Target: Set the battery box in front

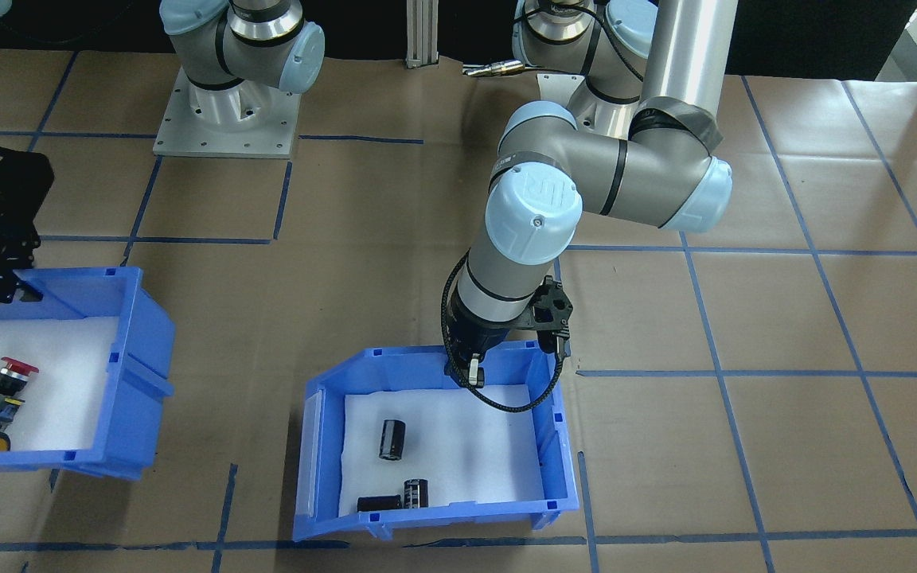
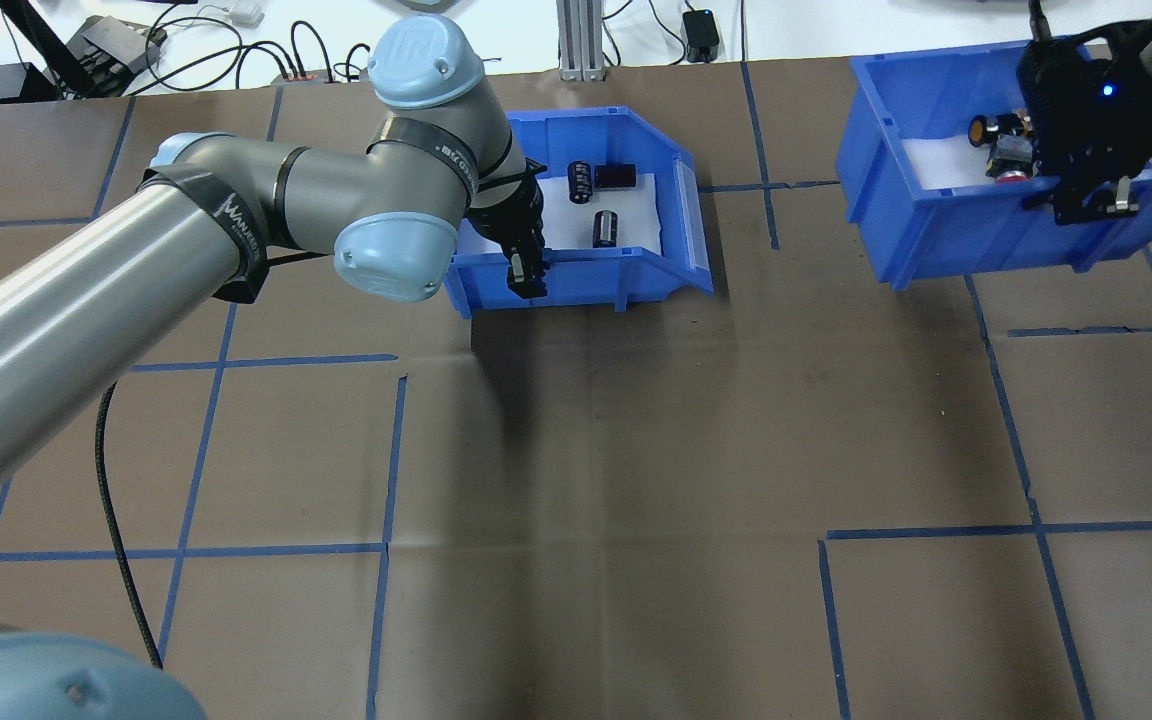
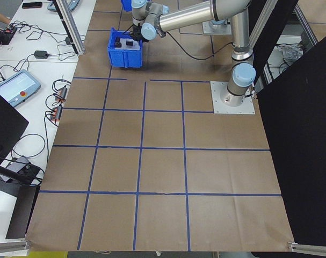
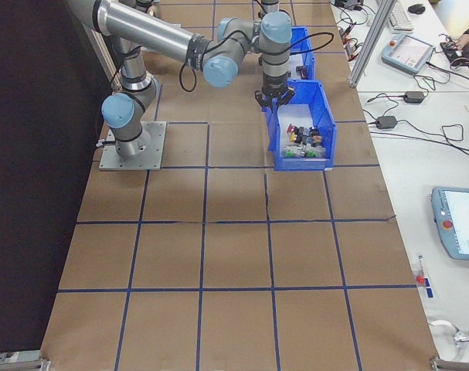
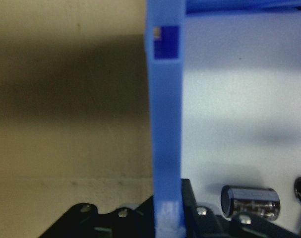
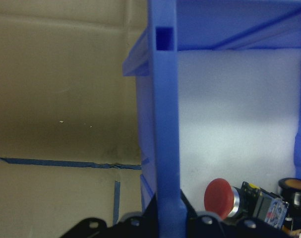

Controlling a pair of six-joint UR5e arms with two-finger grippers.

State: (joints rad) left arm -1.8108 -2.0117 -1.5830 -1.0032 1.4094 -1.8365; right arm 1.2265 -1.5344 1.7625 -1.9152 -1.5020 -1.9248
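The battery box [image 1: 556, 446] is a blue open-top bin with white foam and three black cells [image 1: 392, 439]. It rests on the brown paper, mid-table on the operators' side. My left gripper [image 1: 470, 371] is shut on its robot-side wall [image 2: 586, 282]. In the left wrist view that blue wall [image 5: 165, 124] runs between the fingers, with a cell [image 5: 249, 202] inside. The second blue bin [image 2: 936, 225] holds red and yellow push-buttons [image 6: 219, 197]. My right gripper [image 2: 1096, 205] is shut on its wall [image 6: 165, 124], and that bin looks tilted.
The brown paper [image 2: 636, 450] is marked into squares with blue tape. Both arm bases [image 1: 228, 119] stand at the robot's edge. Cables and devices [image 2: 136, 50] lie past the far edge. A black cable [image 2: 116, 480] hangs beside the left arm.
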